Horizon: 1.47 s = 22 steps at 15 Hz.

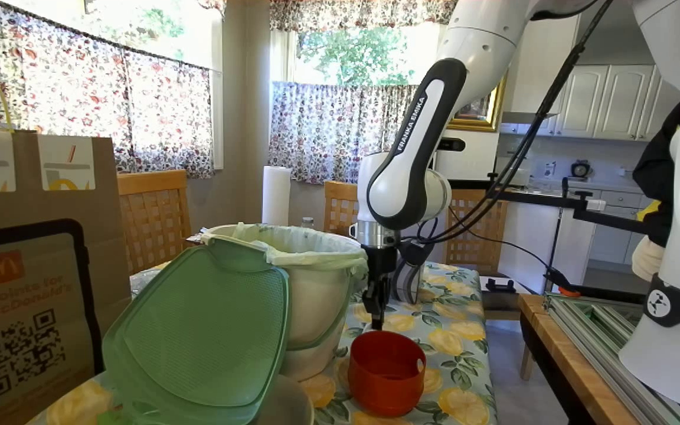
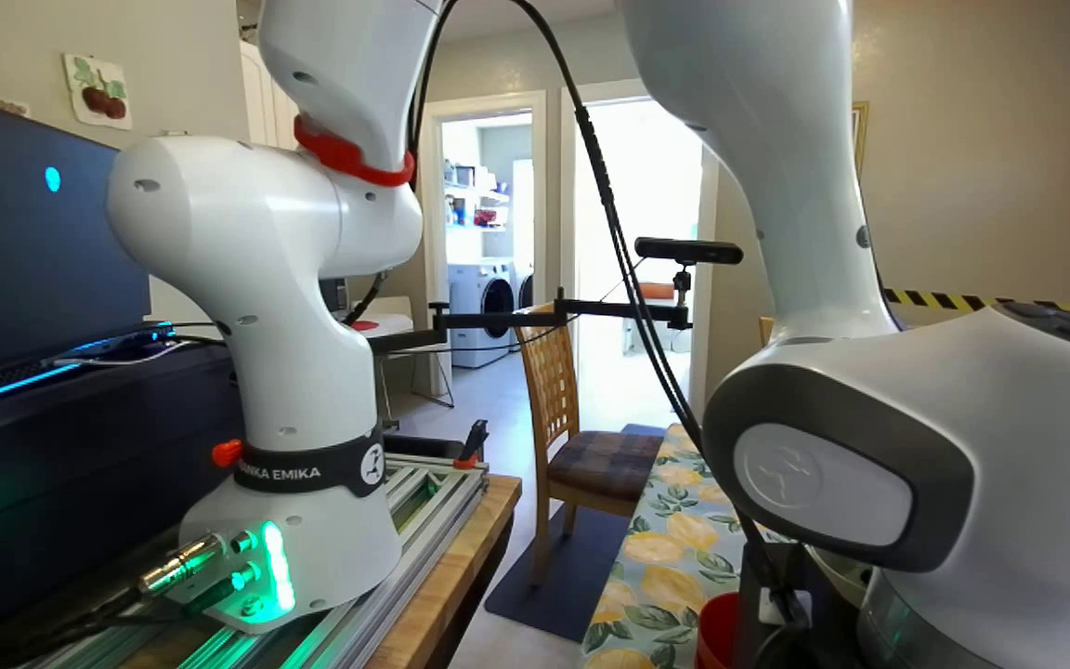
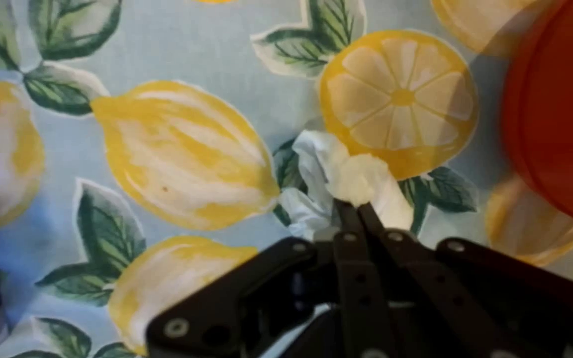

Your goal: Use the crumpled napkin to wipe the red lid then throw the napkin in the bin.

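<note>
Black pincer (image 3: 356,204), pinched napkin (image 3: 353,176) partly hidden, bin (image 1: 316,295) partly behind green cover (image 1: 204,330).

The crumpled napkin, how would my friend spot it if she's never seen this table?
In the wrist view, start with the lemon-print tablecloth, then follow the black fingers up from the bottom to their tips. There is the crumpled napkin: whitish, scrunched and bumpy, while the lemons and leaves around it are flat printed pictures.

The napkin (image 3: 358,179) is white, the bin cover (image 1: 198,330) green, the pale blue tablecloth (image 3: 207,44) lemon-patterned.
</note>
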Each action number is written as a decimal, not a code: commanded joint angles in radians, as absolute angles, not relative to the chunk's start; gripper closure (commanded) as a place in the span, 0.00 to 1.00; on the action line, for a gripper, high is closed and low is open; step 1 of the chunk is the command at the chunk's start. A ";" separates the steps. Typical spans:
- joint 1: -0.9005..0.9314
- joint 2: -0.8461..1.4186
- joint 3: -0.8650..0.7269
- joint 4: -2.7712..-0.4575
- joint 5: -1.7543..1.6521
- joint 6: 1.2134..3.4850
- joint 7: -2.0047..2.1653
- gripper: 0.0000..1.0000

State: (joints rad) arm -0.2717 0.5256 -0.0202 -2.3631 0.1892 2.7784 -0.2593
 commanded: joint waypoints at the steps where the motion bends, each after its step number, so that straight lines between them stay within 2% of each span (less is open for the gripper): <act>1: -0.312 0.502 0.014 -2.375 0.190 2.754 -0.274 0.99; 16: -0.248 0.107 -0.017 -2.708 0.169 2.739 -0.294 0.99; 22: -0.179 0.007 -0.017 -2.732 0.185 2.703 -0.340 0.99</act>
State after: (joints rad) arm -0.2194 0.0683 -0.0034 -2.7110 0.1849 2.7292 -0.2962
